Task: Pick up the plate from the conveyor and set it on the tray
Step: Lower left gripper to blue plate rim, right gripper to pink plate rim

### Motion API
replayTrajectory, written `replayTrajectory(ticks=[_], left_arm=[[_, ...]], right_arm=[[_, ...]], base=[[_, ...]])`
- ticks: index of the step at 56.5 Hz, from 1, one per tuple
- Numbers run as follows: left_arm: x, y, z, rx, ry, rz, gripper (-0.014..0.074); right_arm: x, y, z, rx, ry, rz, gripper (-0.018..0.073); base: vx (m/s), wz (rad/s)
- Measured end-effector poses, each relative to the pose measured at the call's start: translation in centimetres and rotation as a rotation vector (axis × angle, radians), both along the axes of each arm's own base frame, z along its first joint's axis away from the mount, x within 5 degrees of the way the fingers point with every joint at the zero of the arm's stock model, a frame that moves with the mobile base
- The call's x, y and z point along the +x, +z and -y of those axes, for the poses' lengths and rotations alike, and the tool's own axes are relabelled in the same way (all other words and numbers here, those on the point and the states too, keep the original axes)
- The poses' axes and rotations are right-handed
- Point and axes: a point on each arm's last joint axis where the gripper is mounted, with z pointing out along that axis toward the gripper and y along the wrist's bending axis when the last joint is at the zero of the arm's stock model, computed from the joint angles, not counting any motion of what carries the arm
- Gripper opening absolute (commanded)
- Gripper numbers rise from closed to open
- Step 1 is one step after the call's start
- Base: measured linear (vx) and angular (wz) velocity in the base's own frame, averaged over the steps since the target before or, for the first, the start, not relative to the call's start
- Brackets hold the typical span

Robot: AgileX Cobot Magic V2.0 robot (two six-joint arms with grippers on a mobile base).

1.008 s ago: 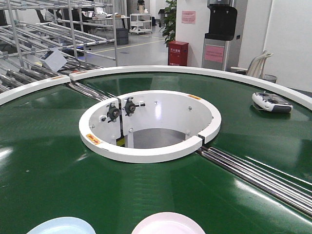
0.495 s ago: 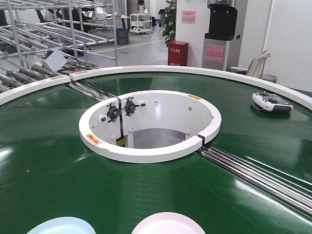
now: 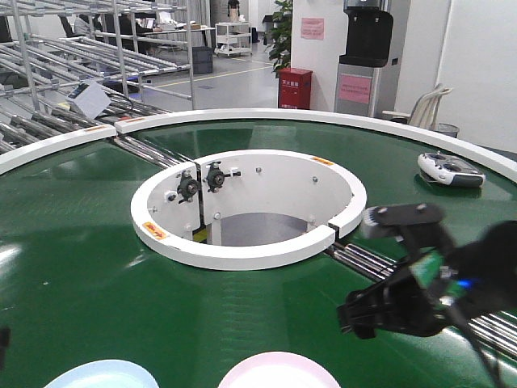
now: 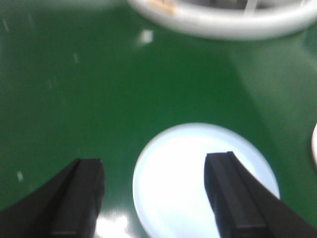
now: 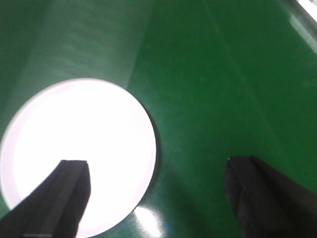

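Hovering above the near part of the conveyor (image 3: 81,267) with right gripper (image 5: 157,171) spread wide over the pink plate (image 5: 79,153), left gripper (image 4: 153,166) likewise over the blue plate (image 4: 173,173). Better straddling one rim squarely before closing.

Setting: factory or warehouse hall. Evidence: large ring-shaped conveyor (image 3: 81,267), steel roller racks (image 3: 48,65), grey painted floor (image 3: 222,85), red cabinet (image 3: 295,87), wall notices (image 3: 312,28).
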Motion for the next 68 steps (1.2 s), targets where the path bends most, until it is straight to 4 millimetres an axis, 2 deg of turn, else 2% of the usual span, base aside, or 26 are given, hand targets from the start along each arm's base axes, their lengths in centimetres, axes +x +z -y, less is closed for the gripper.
replayTrajectory(ticks=[5, 6, 15, 22, 31, 39, 56, 68], left_arm=[[2.1, -1.1, 0.1, 0.005, 0.0, -0.106, 0.0552], [4.5, -2.2, 0.2, 0.008, 0.001, -0.185, 0.0552], [8.2, -5.4, 0.4, 0.011, 0.002, -0.331, 0.0552], [10.0, -8.1, 0.5, 0.016, 0.002, -0.433, 0.0552], [11.1, -10.7, 0.6, 0.025, 0.001, -0.517, 0.0552], [11.4, -12.1, 0.5, 0.04, -0.002, -0.558, 0.0552], [11.8, -12.6, 0.1, 0.074, 0.02, -0.55, 0.0552], [12.1, -14.1, 0.1, 0.075, 0.029, -0.592, 0.0552]], right_arm=[[2.1, -2.7, -0.7, -0.035, 0.001, -0.096, 0.0563], [3.2, -4.8, -1.1, -0.057, 0.001, -0.155, 0.0563], [4.1, -7.1, -1.4, -0.076, 0.0, -0.21, 0.0563], [4.3, -7.6, -1.5, -0.078, -0.001, -0.217, 0.0563], [4.4, -7.6, -1.5, -0.076, -0.001, -0.21, 0.0563], [4.4, -7.6, -1.5, -0.076, -0.001, -0.21, 0.0563], [4.4, -7.6, -1.6, -0.068, -0.003, -0.213, 0.0563], [4.4, -7.6, -1.7, -0.058, -0.006, -0.216, 0.0563]], base=[[0.0, 0.0], [0.0, 0.0], [0.0, 0.0], [0.0, 0.0], [0.0, 0.0], [0.0, 0.0], [0.0, 0.0], [0.0, 0.0]])
